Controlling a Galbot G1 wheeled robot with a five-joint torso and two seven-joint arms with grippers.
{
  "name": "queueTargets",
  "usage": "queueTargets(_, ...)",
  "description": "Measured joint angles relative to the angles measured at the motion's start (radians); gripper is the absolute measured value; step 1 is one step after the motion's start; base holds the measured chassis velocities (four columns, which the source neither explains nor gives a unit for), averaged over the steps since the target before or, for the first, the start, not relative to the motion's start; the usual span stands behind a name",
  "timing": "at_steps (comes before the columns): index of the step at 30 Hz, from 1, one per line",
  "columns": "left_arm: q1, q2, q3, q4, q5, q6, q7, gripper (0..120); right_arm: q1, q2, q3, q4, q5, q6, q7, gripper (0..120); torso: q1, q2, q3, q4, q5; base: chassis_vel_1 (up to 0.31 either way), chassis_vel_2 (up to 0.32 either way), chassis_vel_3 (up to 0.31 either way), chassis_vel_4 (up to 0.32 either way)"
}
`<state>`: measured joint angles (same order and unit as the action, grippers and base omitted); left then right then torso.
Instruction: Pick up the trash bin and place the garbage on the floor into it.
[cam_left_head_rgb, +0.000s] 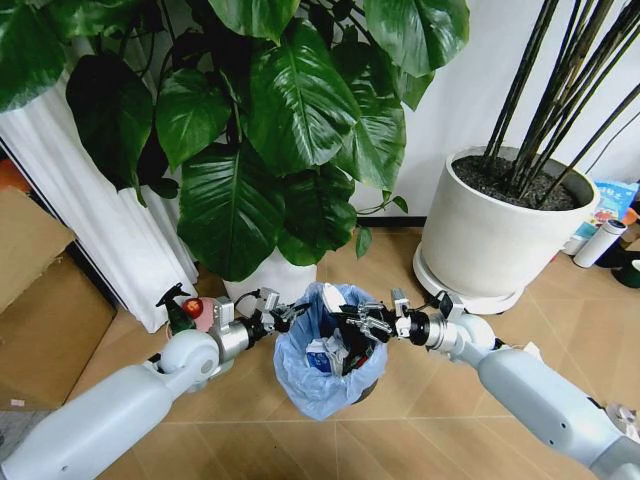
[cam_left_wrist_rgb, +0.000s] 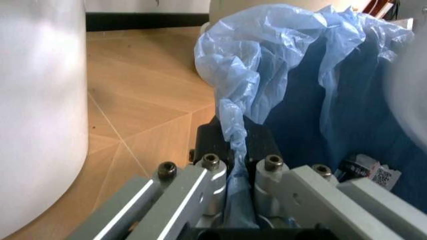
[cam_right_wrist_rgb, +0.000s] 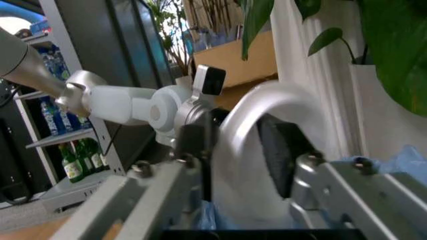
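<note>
The trash bin (cam_left_head_rgb: 326, 372), black with a crinkly light-blue bag, stands at the centre of the head view on the chevron floor (cam_left_head_rgb: 440, 440). My left gripper (cam_left_head_rgb: 287, 316) is shut on the bag at the bin's rim; the left wrist view shows the blue plastic (cam_left_wrist_rgb: 267, 65) pinched in my left gripper (cam_left_wrist_rgb: 239, 172). My right gripper (cam_left_head_rgb: 366, 324) hangs over the bin's mouth. In the right wrist view my right gripper (cam_right_wrist_rgb: 250, 162) is opening around a round white lid (cam_right_wrist_rgb: 267, 125). A blue-white carton (cam_left_head_rgb: 322, 356) lies inside the bin, its printed end (cam_left_wrist_rgb: 371, 171) showing.
A white pot with a big leafy plant (cam_left_head_rgb: 272, 276) stands right behind the bin. A large white pot of dark stalks (cam_left_head_rgb: 498, 232) is at the back right, a white thermos (cam_left_head_rgb: 600, 242) beyond it. A black-topped spray bottle (cam_left_head_rgb: 189, 308) and cardboard boxes (cam_left_head_rgb: 40, 300) are at the left.
</note>
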<state>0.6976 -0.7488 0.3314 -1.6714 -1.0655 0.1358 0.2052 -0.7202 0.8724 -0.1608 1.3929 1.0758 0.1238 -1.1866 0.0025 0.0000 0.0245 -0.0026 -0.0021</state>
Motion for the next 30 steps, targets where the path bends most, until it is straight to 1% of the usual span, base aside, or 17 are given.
queueTargets(3,-0.006,-0.004,0.001,0.000,-0.002,0.000,0.000,0,0.002,-0.002,-0.004,0.003,0.001,-0.001,0.001,44,0.000,0.000,0.000,0.0000,0.0002,0.000,0.000,0.000,0.000)
queueTargets(4,-0.006,-0.004,0.001,0.000,-0.002,0.000,0.000,0,0.002,-0.002,-0.004,0.003,0.001,-0.001,0.001,44,0.000,0.000,0.000,0.0000,0.0002,0.000,0.000,0.000,0.000)
queueTargets(8,-0.008,-0.004,0.001,0.001,-0.003,0.000,0.000,0,0.002,-0.009,-0.004,0.011,0.004,-0.004,0.002,61,0.000,0.000,0.000,0.0000,0.0001,0.000,0.000,0.000,0.000)
queueTargets(9,-0.008,-0.004,0.001,0.001,-0.003,0.000,0.000,0,0.002,-0.009,-0.004,0.011,0.004,-0.004,0.002,61,0.000,0.000,0.000,0.0000,0.0001,0.000,0.000,0.000,0.000)
queueTargets(10,-0.007,-0.004,0.001,0.001,-0.003,0.000,0.000,0,0.002,-0.013,-0.004,0.013,0.002,-0.006,0.001,68,0.000,0.000,0.000,0.0000,0.0002,0.000,0.000,0.000,0.000)
queueTargets(12,-0.007,-0.003,-0.001,0.001,-0.003,0.000,0.000,0,0.008,-0.018,-0.002,0.014,-0.019,-0.006,-0.002,76,0.000,0.000,0.000,0.0000,0.0003,0.000,0.000,0.000,0.000)
queueTargets(14,-0.007,-0.002,-0.002,0.001,-0.004,0.000,0.000,0,0.015,-0.021,-0.001,0.017,-0.034,-0.006,-0.002,78,0.000,0.000,0.000,-0.0001,0.0003,0.000,0.000,0.000,0.000)
queueTargets(17,-0.008,0.000,-0.003,0.001,-0.005,0.000,0.001,0,0.044,-0.033,-0.004,0.030,-0.064,-0.006,0.001,94,0.000,0.000,0.000,0.0002,0.0002,0.000,0.000,0.000,0.000)
queueTargets(19,-0.009,0.000,-0.003,0.001,-0.005,0.000,0.001,0,0.050,-0.036,-0.006,0.032,-0.069,-0.006,0.002,95,0.000,0.000,0.000,0.0002,0.0002,0.000,0.000,0.000,0.000)
queueTargets(21,-0.009,0.000,-0.004,0.000,-0.005,0.000,0.001,0,0.075,-0.057,-0.016,0.043,-0.085,-0.012,0.006,100,0.000,0.000,0.000,0.0001,0.0004,0.000,0.000,0.000,0.000)
queueTargets(25,-0.009,0.000,-0.005,0.000,-0.005,0.001,0.002,0,0.102,-0.087,-0.036,0.060,-0.086,-0.022,0.007,100,0.000,0.000,0.000,0.0000,0.0000,0.000,0.000,0.000,0.000)
queueTargets(27,-0.009,-0.002,-0.006,0.002,-0.004,0.001,0.002,0,0.116,-0.101,-0.052,0.066,-0.086,-0.026,0.007,100,0.000,0.000,0.000,0.0001,0.0006,0.000,0.000,0.000,0.000)
queueTargets(30,-0.009,-0.004,-0.008,0.004,-0.003,0.002,0.002,0,0.128,-0.116,-0.065,0.075,-0.086,-0.033,0.007,100,0.000,0.000,0.000,0.0000,-0.0001,0.000,0.000,0.000,0.000)
